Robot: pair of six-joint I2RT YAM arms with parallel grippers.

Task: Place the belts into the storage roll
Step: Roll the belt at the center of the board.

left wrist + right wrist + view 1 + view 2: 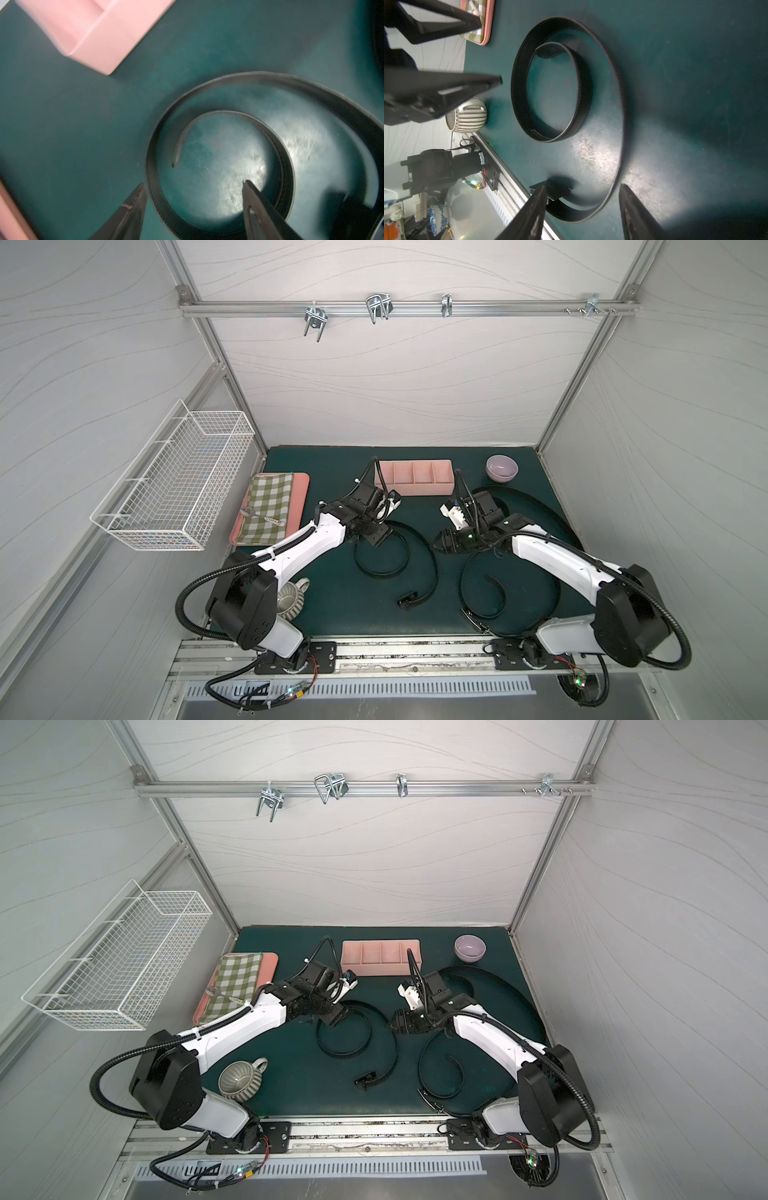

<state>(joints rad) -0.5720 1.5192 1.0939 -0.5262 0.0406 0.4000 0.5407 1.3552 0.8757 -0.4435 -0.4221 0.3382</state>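
Three belts lie on the desk [332, 605], all outside the one storage roll [415, 489]. The left hand [194, 187] is released and grasps nothing. It hangs right over the leftmost belt [380, 574], with one finger outside the coil and the other inside, so the outer turn passes between them just beside the outer finger. This belt stands on edge in a loose spiral. Its free end curls in at the centre, and its tail sweeps out past both hands to a buckle [552, 190] lying closer to the arm bases. The right hand [582, 191] is also released and holds nothing. Its fingers point sideways at that same spiral, which lies ahead of it and apart from it. A second belt [503, 591] curls in a wider loop under and behind the right arm, nearer that arm's base. The third belt [536, 502] lies flat in a long arc on the outer side of the right hand. The storage roll sits beyond both hands, touching neither, open upward. Its long axis runs side to side across the desk, and it is split into four compartments.
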